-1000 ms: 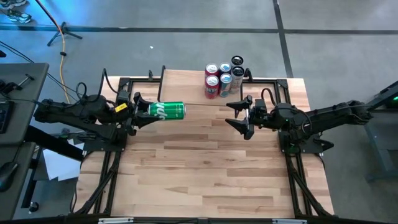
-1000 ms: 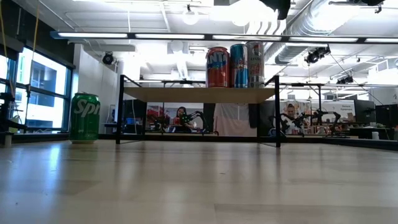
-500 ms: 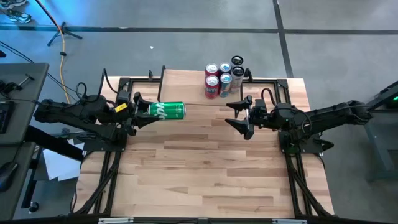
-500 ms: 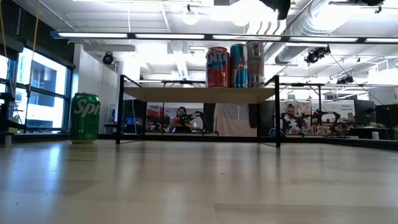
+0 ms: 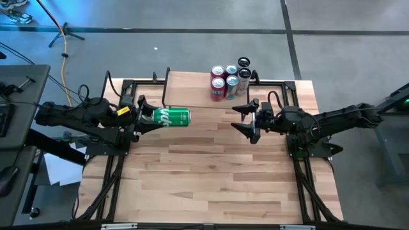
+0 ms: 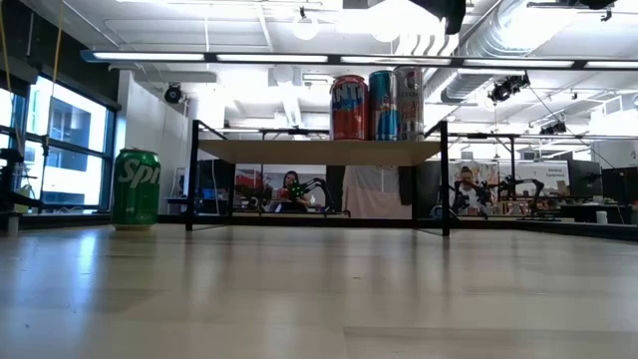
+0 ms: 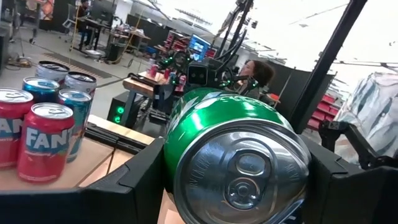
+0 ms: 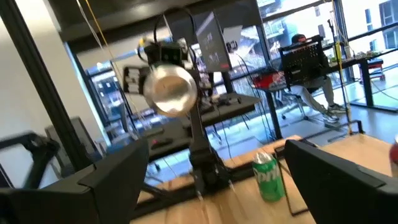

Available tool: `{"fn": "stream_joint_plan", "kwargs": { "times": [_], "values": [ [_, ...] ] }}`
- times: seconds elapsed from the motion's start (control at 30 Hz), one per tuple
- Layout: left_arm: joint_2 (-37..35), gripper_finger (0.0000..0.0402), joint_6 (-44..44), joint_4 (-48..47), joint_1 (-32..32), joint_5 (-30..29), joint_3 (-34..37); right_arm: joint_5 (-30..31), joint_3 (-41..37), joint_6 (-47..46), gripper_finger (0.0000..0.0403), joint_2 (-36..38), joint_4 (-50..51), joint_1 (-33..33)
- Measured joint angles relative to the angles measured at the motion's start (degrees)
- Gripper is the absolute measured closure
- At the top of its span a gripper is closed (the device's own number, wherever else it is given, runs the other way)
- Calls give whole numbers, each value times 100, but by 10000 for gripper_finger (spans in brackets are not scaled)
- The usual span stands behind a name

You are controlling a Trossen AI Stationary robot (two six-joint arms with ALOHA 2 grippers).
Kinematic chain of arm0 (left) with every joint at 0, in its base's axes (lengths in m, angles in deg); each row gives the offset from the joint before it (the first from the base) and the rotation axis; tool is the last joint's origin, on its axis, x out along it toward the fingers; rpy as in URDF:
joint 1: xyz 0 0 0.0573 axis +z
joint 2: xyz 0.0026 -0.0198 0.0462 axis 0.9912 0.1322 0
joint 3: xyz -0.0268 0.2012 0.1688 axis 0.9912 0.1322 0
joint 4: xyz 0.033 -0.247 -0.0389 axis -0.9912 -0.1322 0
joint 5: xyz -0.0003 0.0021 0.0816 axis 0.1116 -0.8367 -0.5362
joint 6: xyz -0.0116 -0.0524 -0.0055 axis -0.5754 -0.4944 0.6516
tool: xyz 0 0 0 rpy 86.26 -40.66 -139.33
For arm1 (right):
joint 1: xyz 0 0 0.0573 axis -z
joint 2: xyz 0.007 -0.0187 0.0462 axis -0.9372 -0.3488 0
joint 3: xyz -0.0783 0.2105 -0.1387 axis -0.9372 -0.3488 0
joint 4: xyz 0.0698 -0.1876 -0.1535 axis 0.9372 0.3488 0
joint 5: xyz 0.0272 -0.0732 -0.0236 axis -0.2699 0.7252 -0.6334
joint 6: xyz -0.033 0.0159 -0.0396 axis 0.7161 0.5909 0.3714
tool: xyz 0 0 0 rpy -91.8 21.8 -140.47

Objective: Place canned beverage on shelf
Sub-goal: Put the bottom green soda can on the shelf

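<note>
Green and sideways, the soda can point(image 5: 170, 116) is held well above the wooden tabletop point(image 5: 211, 172) toward its left side, and the left gripper point(image 5: 144, 115) has its fingers closed around the can's body. Across the table, the right gripper point(image 5: 248, 120) hangs with its fingers spread wide, holding nothing. Farther back, the shelf point(image 5: 192, 87) sits along the table's far edge, and a cluster of red, blue and dark cans point(image 5: 229, 79) stands on its right end.
</note>
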State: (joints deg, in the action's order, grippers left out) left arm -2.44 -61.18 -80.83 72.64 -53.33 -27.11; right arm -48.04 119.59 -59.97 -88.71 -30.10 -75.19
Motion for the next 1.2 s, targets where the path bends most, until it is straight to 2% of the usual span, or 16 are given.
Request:
{"fn": "stream_joint_plan", "kwargs": {
  "times": [0.13, 0.37, 1.2],
  "values": [
    [0, 178, 168, 0, 2, -9, 0, 28, 0, -71, 43, 0, 333, -1],
    [7, 178, 314, 0, 4, -41, 0, 472, 0, -720, 43, -2, 885, -2],
    [49, 178, 413, 48, 2, -62, 0, 675, 0, -1039, 43, -2, 646, 0]
  ]
}}
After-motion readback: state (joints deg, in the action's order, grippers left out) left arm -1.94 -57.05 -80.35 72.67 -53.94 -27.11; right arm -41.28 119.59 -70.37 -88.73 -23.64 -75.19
